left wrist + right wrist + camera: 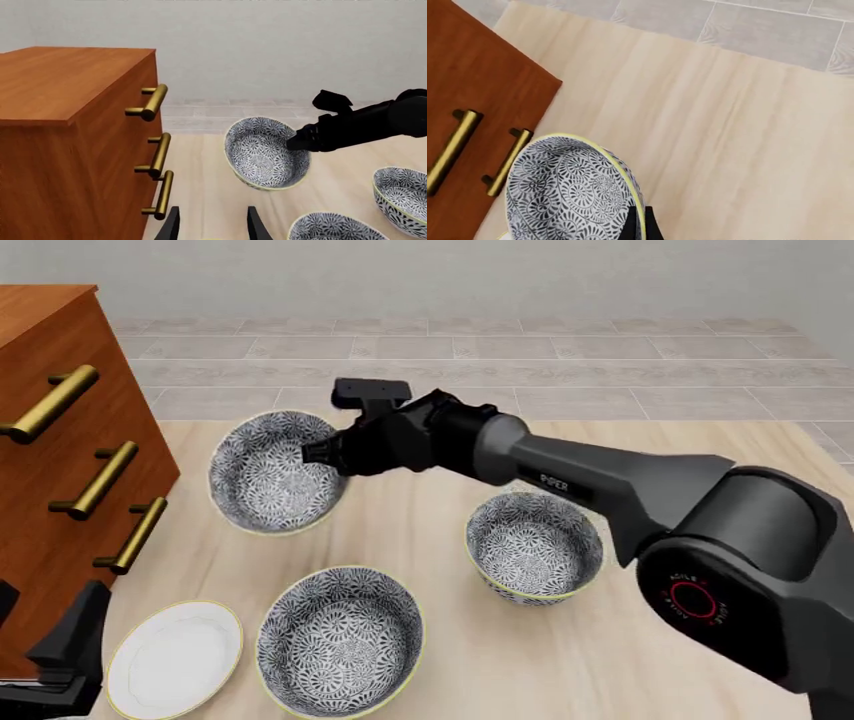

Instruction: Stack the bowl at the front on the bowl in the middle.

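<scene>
The bowl at the front (pixel 340 640) stands upright near the table's front edge, also seen as the bowl at the front (pixel 333 227) in the left wrist view. The bowl in the middle (pixel 534 545) sits upright to its right and farther back. A third, alike bowl (pixel 274 475) is tipped up at the back left, its opening facing the camera. My right gripper (pixel 320 452) is shut on its right rim, as the right wrist view shows with the right gripper (pixel 637 225). My left gripper (pixel 213 227) is open and holds nothing, low at the front left.
A wooden cabinet (pixel 60 450) with brass handles (pixel 114 480) fills the left side, close beside the tipped bowl. A flat white plate (pixel 174 658) lies at the front left, next to the front bowl. The right arm (pixel 601 485) reaches across above the middle bowl.
</scene>
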Controlling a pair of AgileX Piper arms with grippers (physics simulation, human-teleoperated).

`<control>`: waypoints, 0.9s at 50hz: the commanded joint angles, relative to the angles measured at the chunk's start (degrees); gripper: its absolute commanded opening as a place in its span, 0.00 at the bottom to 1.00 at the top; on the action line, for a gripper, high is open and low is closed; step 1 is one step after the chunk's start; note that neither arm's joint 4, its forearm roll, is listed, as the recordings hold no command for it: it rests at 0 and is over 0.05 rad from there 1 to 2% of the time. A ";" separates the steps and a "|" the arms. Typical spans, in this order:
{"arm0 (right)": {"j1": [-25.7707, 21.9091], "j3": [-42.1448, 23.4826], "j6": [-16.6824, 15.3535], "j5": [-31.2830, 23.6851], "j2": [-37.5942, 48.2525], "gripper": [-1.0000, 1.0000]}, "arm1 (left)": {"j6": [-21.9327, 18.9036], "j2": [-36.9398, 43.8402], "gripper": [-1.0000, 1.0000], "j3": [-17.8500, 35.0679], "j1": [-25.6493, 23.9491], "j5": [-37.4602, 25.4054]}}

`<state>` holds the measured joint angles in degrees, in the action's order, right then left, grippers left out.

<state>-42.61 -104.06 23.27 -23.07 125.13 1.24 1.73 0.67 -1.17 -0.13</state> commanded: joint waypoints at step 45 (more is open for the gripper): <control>3.85 29.63 -1.94 5.28 -35.01 0.00 | -0.89 -1.48 1.00 -0.43 -1.16 -1.09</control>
<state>-40.15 -79.20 22.91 -17.51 96.96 0.50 0.77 0.25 -2.03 -0.70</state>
